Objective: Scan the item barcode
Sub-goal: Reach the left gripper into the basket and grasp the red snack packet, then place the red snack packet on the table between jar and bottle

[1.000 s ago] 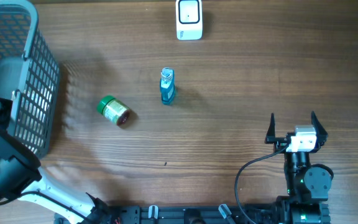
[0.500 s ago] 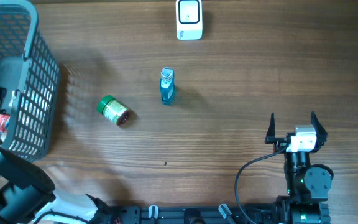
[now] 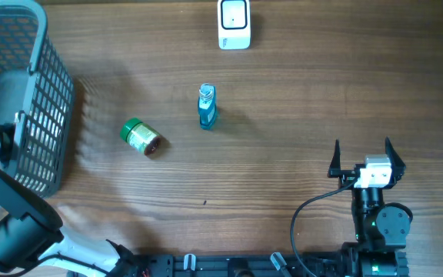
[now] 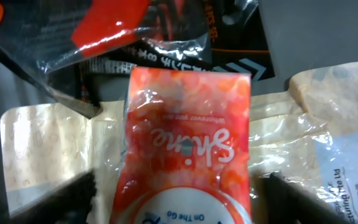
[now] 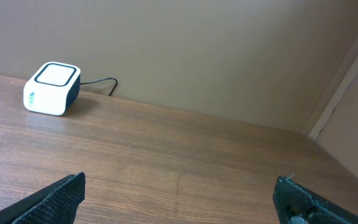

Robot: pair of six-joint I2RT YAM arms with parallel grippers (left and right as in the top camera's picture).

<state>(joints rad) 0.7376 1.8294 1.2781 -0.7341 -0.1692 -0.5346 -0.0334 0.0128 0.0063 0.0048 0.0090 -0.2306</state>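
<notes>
In the left wrist view an orange-red plastic packet printed "shine" lies on other pouches inside the basket. My left gripper is open and straddles it, with a dark finger on one side and the other finger opposite, a narrow gap showing at each. No barcode shows on the packet. The white scanner box stands at the table's far edge and also appears as the scanner in the right wrist view. My right gripper is open and empty above the wood at the near right.
A grey mesh basket fills the far left, holding beige pouches and a black-and-red bag. A blue bottle stands mid-table. A green-lidded jar lies on its side to its left.
My left arm has shifted within the basket's near corner, and the red item seen there half a second ago is now covered. The right arm has not moved.
</notes>
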